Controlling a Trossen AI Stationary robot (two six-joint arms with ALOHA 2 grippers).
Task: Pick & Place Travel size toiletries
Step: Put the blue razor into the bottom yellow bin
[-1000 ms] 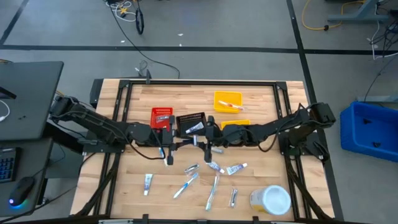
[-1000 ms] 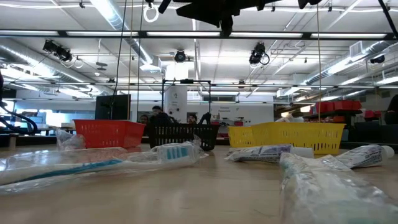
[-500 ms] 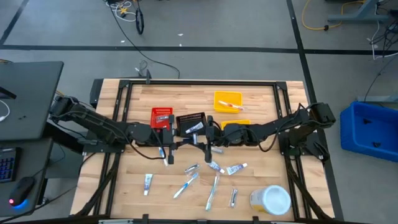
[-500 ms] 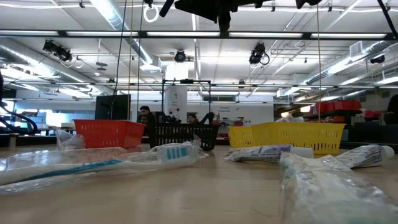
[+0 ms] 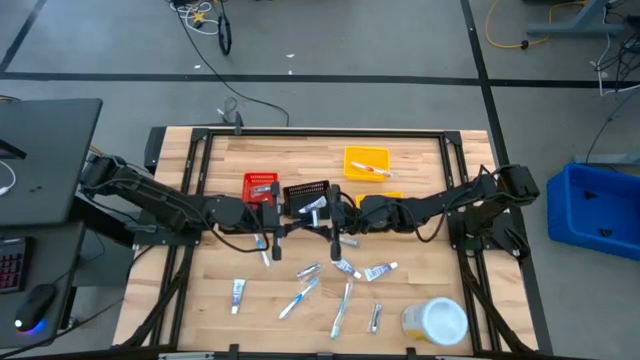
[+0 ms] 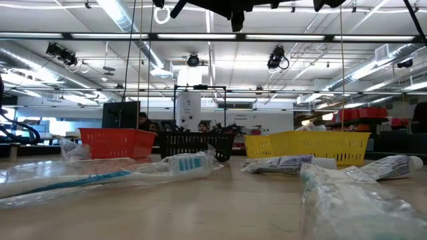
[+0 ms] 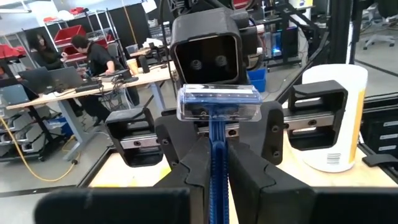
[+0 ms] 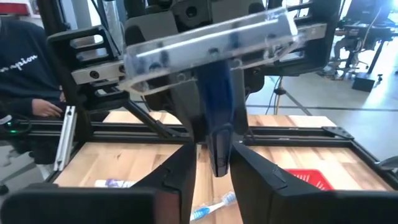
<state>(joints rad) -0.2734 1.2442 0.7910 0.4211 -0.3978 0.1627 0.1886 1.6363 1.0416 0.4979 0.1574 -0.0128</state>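
Both arms meet over the table's middle, facing each other. My left gripper (image 5: 266,248) is shut on a blue razor (image 7: 219,102) with a clear cap. My right gripper (image 5: 336,238) is part open, closing on the same razor (image 8: 211,43). Several toiletries lie flat on the near half of the table: a small tube (image 5: 238,291), toothbrushes (image 5: 298,297) (image 5: 342,306) and another tube (image 5: 381,270). The low view shows wrapped ones (image 6: 190,162) close up. My left gripper pinches the razor's blue handle (image 7: 217,163) between its two fingers. The handle runs along the fingers and the capped head (image 7: 219,102) stands out past the fingertips. The razor is lifted clear of the table. My right gripper has the dark blue handle (image 8: 217,146) between its two fingers, lying along them. The clear-capped head (image 8: 211,43) sits crosswise and tilted on the palm side of the fingertips. The razor is clear of the table.
At the table's far middle stand a red bin (image 5: 260,187), a black bin (image 5: 308,197) with a white-blue item in it, and yellow bins (image 5: 366,163) (image 5: 380,200). A big jar with a white lid (image 5: 436,322) lies near the right near corner. People sit in the room beyond.
My right gripper has risen a little. Nothing on the table has moved.
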